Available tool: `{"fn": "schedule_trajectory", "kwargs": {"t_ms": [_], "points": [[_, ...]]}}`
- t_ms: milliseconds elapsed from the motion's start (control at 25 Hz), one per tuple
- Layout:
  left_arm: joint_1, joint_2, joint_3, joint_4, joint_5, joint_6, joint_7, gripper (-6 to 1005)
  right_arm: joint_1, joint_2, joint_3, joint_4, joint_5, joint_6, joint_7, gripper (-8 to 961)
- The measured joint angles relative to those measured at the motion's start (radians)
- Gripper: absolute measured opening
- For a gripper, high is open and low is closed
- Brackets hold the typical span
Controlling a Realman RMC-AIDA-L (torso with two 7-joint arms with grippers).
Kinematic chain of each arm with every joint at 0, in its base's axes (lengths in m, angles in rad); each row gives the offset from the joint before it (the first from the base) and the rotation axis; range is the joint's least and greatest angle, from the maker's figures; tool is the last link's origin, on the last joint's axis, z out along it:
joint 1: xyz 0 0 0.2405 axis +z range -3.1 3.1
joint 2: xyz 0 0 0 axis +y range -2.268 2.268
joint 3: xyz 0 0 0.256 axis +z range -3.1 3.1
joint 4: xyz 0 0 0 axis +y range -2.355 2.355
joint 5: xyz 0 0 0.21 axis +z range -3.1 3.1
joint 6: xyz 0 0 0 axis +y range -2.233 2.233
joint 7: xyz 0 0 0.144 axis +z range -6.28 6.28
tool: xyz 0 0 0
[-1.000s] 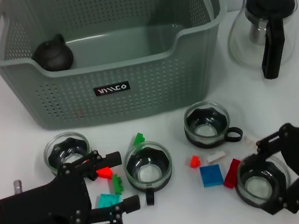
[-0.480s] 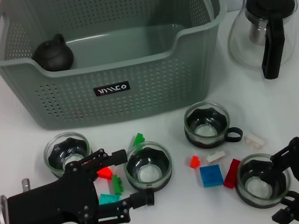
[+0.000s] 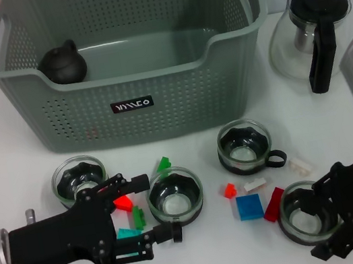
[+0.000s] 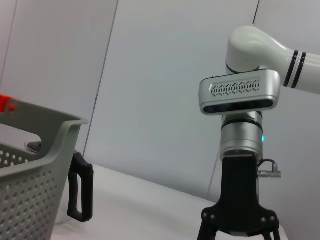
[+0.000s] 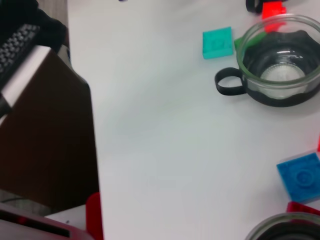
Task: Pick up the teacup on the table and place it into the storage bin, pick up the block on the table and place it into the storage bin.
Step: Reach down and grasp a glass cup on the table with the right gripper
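Teacups of glass with black inserts are spread over the white desk point(image 3: 3, 156) in front of the storage bin point(image 3: 125, 66). The nearest-right teacup point(image 3: 307, 213) is partly under the right pincer point(image 3: 328, 218), whose black fingers are spread at the right side of its rim; the cup's near edge is covered by the pincer, and actual contact cannot be made out. A second teacup point(image 3: 174, 194) stands at the centre, a third teacup point(image 3: 245, 147) with its handle to the right lies nearer the bin, and a fourth teacup point(image 3: 78, 178) is partly hidden behind the left pincer point(image 3: 146, 208).

The left pincer is held open well above the desk, its fingers apart in the head view around a red block point(image 3: 123, 202), a green block point(image 3: 137, 215) and a teal block point(image 3: 127, 234), the last half covered by the lower finger. Another green block point(image 3: 163, 164) lies just beyond the upper fingertip. Between the central and right cups a blue block point(image 3: 249, 206), a small red block point(image 3: 229, 190), a white block point(image 3: 255, 184) and a dark red block point(image 3: 274, 203) are gathered.

Inside the bin a dark teapot point(image 3: 62, 63) is seen against the left wall. A glass teapot point(image 3: 313, 36) with a black handle stands to the right of the bin. In the left wrist view only the bin's corner, the glass teapot's black handle and the right arm are shown, its pincer cut off by the edge.
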State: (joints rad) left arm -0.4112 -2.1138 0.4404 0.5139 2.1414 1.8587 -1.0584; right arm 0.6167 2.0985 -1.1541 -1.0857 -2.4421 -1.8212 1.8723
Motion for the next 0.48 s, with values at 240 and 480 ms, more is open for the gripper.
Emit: {"fn": "schedule_trajectory", "kwargs": {"t_ms": [240,480], "points": [[-0.002,-0.001,0.0,0.0,0.0,-0.011,0.0,904,0.0,0.001,-0.079,0.008,0.0,0.067,0.012,862],[0.004,-0.007,0.0,0.0,0.001,-0.041,0.0,903,0.009,0.001,-0.173,0.043,0.0,0.121,0.024,783]]}}
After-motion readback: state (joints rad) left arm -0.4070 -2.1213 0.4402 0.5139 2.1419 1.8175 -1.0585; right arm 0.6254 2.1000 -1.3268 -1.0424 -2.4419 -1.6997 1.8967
